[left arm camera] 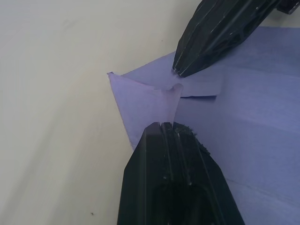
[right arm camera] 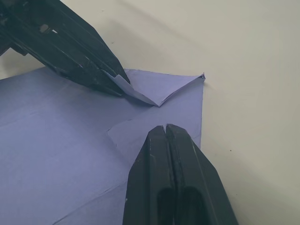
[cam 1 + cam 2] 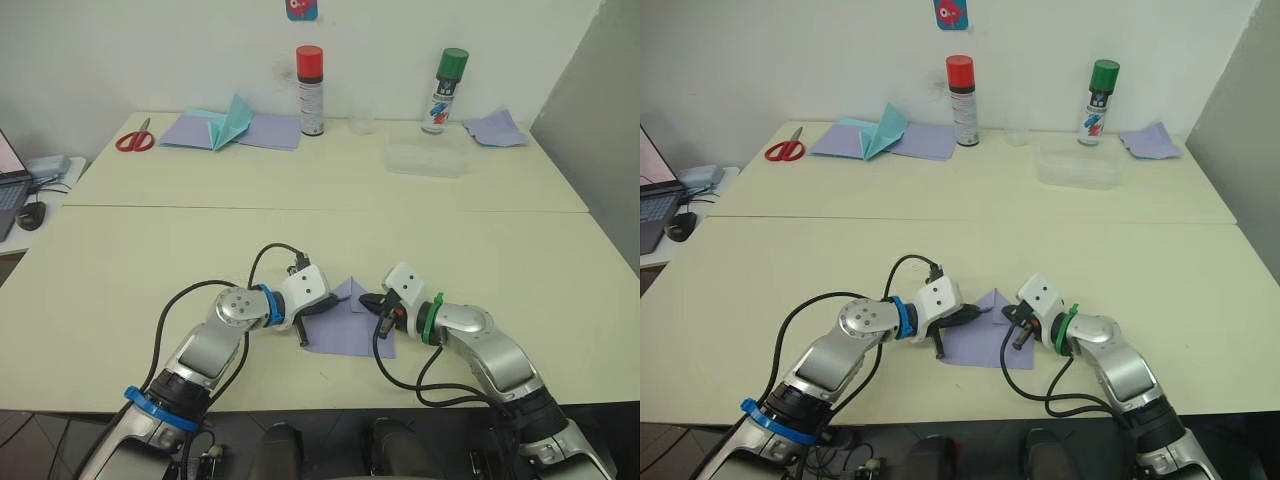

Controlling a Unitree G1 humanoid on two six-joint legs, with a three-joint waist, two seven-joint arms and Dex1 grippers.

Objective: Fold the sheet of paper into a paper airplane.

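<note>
The sheet of paper (image 3: 352, 335) is lavender and creased, and lies flat near the table's front edge with its far corner (image 2: 187, 84) folded over into a triangle. My left gripper (image 3: 322, 307) is shut on the loose tip of that folded flap (image 1: 171, 98), lifting it a little. My right gripper (image 3: 368, 302) is shut with nothing between its fingers. In the right wrist view its tip (image 2: 165, 127) rests on the sheet just beside the flap, close to the left gripper's fingers (image 2: 84, 51). The paper airplane is the teal pointed paper at the table's back.
At the table's back stand a teal pointed paper (image 3: 232, 120) on smooth lavender sheets (image 3: 272, 131), red scissors (image 3: 135, 139), a red-capped can (image 3: 311, 90), a green-capped can (image 3: 445, 90), a clear box (image 3: 428, 158) and a crumpled lavender piece (image 3: 497, 128). A mouse (image 3: 31, 214) lies far left.
</note>
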